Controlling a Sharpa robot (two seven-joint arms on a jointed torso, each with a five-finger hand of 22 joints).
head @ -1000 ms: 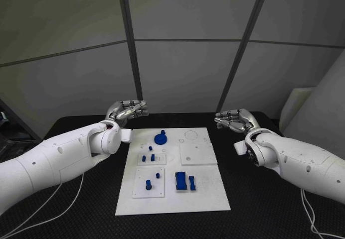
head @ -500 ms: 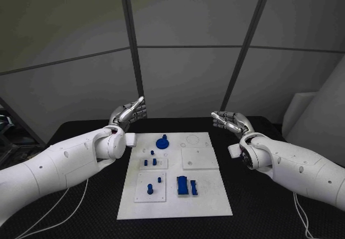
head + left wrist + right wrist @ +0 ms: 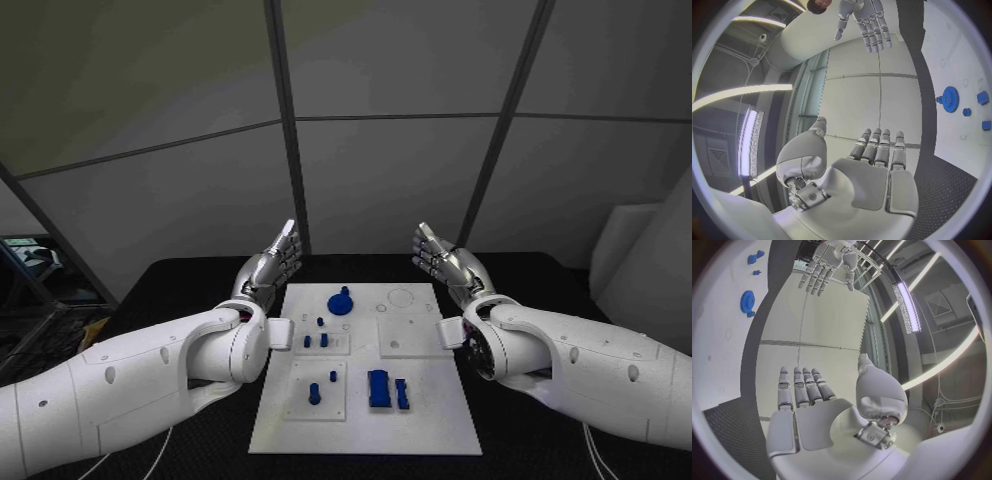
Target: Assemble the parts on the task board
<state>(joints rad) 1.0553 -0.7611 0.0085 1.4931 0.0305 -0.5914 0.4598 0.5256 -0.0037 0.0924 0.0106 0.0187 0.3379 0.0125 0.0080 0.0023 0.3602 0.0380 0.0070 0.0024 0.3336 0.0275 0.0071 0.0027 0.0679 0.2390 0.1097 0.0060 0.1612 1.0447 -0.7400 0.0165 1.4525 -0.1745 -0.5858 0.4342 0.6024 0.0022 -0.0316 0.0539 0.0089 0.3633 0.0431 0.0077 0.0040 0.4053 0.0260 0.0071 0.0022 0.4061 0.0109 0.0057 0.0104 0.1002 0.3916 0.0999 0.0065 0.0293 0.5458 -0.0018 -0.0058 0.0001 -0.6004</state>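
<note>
The white task board (image 3: 433, 395) lies in the middle of the black table. On it are a blue gear (image 3: 340, 303) at the far end, small blue pegs (image 3: 315, 341) on a left plate, more pegs (image 3: 316, 393) on a nearer plate, and a blue block (image 3: 382, 388). My left hand (image 3: 274, 261) is raised flat and open beyond the board's far left corner, holding nothing. My right hand (image 3: 440, 260) is raised open beyond the far right corner, fingers straight. The left wrist view shows my left hand (image 3: 873, 172), the right hand (image 3: 864, 22) and the gear (image 3: 949, 98). The right wrist view shows my right hand (image 3: 807, 410), the left hand (image 3: 826, 262) and the gear (image 3: 747, 301).
A bare square plate (image 3: 405, 336) sits on the board's right half. Grey wall panels stand close behind the table. Black table surface (image 3: 188, 290) runs on both sides of the board.
Both hands have gone from curled to flat and open, rising and turning upright. The head camera has shifted, so the whole scene sits lower.
</note>
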